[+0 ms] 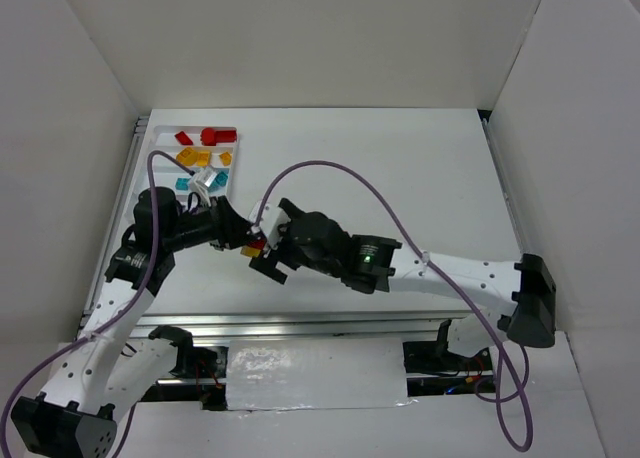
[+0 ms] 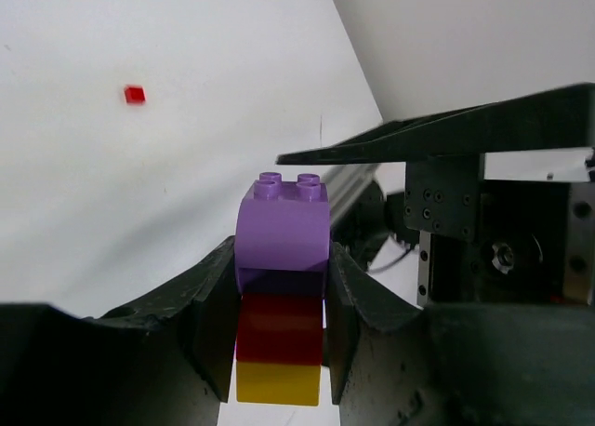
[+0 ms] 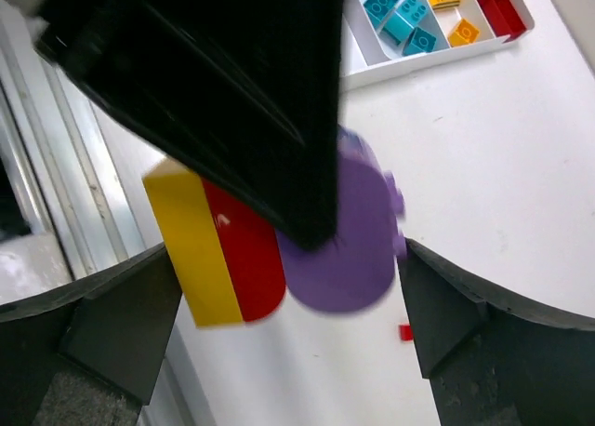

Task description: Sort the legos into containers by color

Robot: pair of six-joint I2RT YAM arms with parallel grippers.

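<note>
My left gripper (image 2: pixel 279 333) is shut on a stack of three legos: a purple rounded brick (image 2: pixel 282 226), a red one (image 2: pixel 279 328) and a yellow one (image 2: pixel 277 382). It holds the stack above the table. My right gripper (image 3: pixel 288 263) is open, with one finger (image 3: pixel 112 324) beside the yellow end and the other beyond the purple end (image 3: pixel 358 249). The white tray (image 1: pixel 150 168) at the far left holds red (image 1: pixel 210 135), orange (image 1: pixel 195 158) and teal (image 1: pixel 190 183) legos in separate compartments.
A tiny red bit (image 3: pixel 405 332) lies on the white table under the stack; it also shows in the left wrist view (image 2: pixel 135 94). White walls stand on three sides. A metal rail (image 1: pixel 300 323) runs along the near edge.
</note>
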